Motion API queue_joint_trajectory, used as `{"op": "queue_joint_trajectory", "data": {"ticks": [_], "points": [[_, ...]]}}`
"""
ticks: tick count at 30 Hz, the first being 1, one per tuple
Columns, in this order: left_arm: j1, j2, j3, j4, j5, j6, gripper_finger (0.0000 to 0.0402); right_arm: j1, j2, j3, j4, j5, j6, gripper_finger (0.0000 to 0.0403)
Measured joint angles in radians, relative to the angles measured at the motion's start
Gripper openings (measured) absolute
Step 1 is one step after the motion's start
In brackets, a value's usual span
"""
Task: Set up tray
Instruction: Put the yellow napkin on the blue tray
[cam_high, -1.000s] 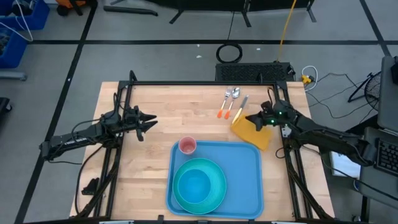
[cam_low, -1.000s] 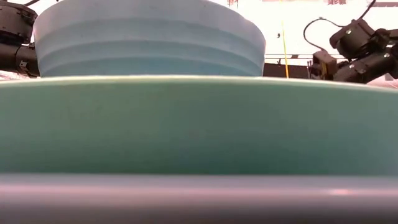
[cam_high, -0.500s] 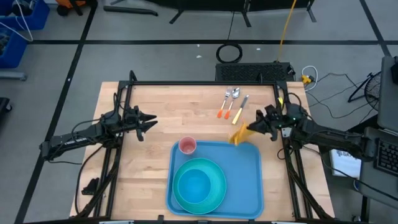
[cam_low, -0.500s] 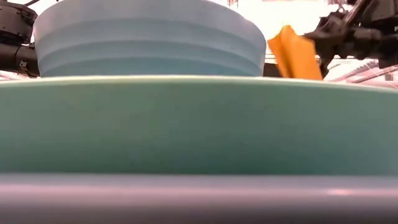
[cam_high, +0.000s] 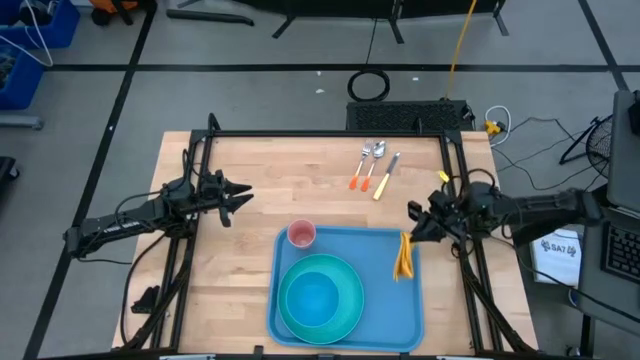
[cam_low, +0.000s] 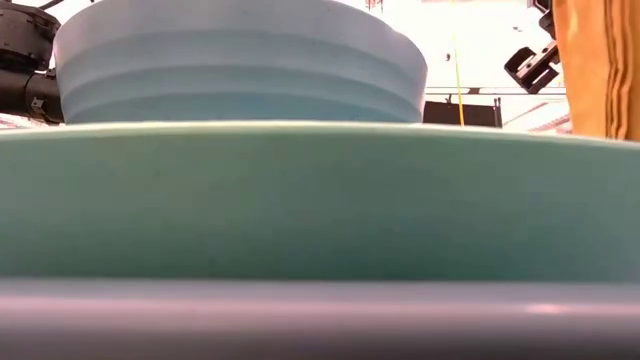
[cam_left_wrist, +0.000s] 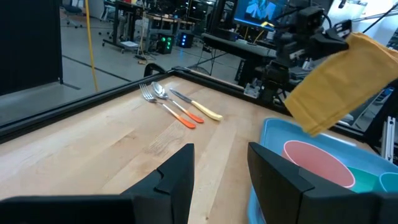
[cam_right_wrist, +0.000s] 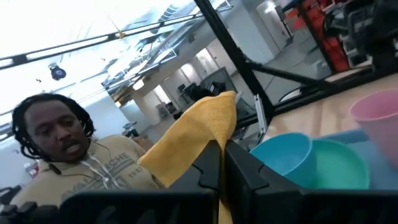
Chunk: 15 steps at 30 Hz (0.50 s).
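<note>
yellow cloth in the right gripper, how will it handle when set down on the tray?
Likely floppy: the yellow cloth hangs limp from the right gripper over the tray. It probably crumples rather than lying flat. It looks light and unlikely to slide.

both arms are dark, nearly black, built of slim tube-like links joined by thicker, blocky joints. black cables loop loosely along the left arm (cam_high: 130, 222) and trail beside its base. the right arm (cam_high: 530, 210) has a bulkier wrist housing with wiring bundled around it and a pale label near its far end. the left gripper (cam_left_wrist: 217, 180) ends in two broad, flat, matte black fingers (cam_left_wrist: 177, 177) with angular, chamfered edges. the right gripper (cam_right_wrist: 222, 163) shows two narrow black fingers with smooth, slightly glossy faces.
</note>
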<state>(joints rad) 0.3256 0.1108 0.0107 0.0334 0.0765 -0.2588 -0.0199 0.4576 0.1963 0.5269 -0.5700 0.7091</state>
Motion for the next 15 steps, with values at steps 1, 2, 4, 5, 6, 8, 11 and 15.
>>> {"op": "queue_joint_trajectory", "data": {"ticks": [1, 2, 4, 5, 6, 8, 11, 15], "points": [[0.0, 0.0, 0.0, 0.0, 0.0, 0.0, 0.0152, 0.041, 0.01, 0.0, 0.0, 0.037, 0.003, 0.0], [0.0, 0.0, 0.0, 0.0, 0.0, 0.0, 0.0152, 0.085, 0.02, 0.0, 0.0, 0.077, 0.005, 0.0], [0.0, 0.0, 0.0, 0.0, 0.0, 0.0, 0.0152, 0.176, 0.047, 0.0, 0.001, 0.154, 0.005, 0.0], [0.0, 0.0, 0.0, 0.0, 0.0, 0.0, 0.0152, 0.219, 0.062, 0.0, 0.002, 0.199, 0.005, 0.0], [0.0, 0.0, 0.0, 0.0, 0.0, 0.0, 0.0152, 0.267, 0.079, 0.0, 0.008, 0.242, 0.006, 0.0], [0.0, 0.0, 0.0, 0.0, 0.0, 0.0, 0.0152, 0.351, 0.116, 0.0, 0.033, 0.327, 0.012, 0.0], [0.0, 0.0, 0.0, 0.0, 0.0, 0.0, 0.0152, 0.468, 0.171, 0.01, 0.075, 0.467, 0.024, 0.0], [0.0, 0.0, 0.0, 0.0, 0.0, 0.0, 0.0152, 0.605, 0.259, 0.065, 0.058, 0.646, 0.034, 0.0]]}}
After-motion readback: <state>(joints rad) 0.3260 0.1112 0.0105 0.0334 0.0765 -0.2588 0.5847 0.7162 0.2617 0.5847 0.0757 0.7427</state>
